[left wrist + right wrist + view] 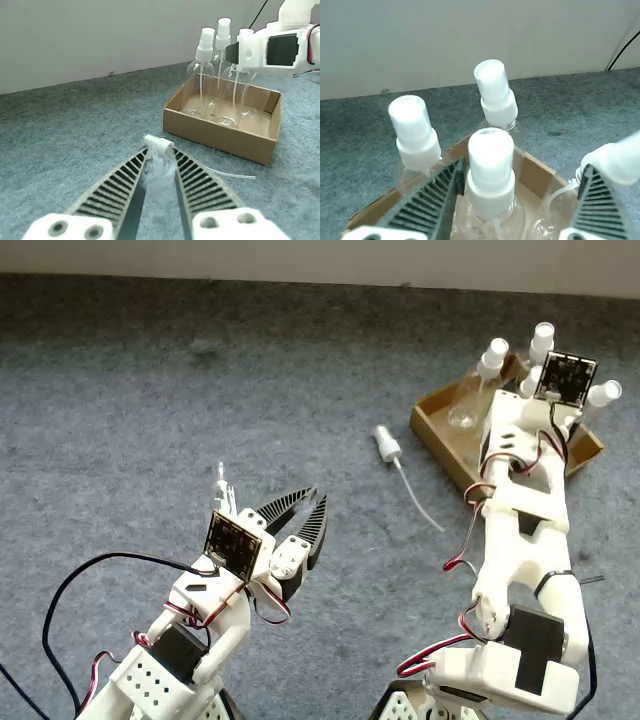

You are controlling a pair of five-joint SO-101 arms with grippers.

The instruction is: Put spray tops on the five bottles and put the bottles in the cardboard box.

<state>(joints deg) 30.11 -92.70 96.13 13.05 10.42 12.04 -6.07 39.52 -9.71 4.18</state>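
The left gripper point(160, 159) hovers over grey carpet point(150, 390), its two ribbed jaws parted a little with nothing held between them. Just past its fingertips a loose white spray top point(159, 145) lies on its side on the carpet, and its thin clear tube point(235, 175) runs off to one side. The cardboard box point(220, 137) sits farther ahead of this gripper, beyond the spray top and a little off to the side. Close behind this gripper's wrist a small clear item point(222, 488) stands upright, partly hidden, and what it is cannot be told. The right gripper point(524, 170) hangs over the box with its jaws spread wide. Between them stands a clear bottle point(491, 167) with a white spray cap, near one finger point(432, 197); whether they touch cannot be told. A second capped bottle point(620, 162) sits right at the other finger. A third capped bottle point(414, 127) and a fourth capped bottle point(492, 92) stand just beyond the fingertips, all four inside the box
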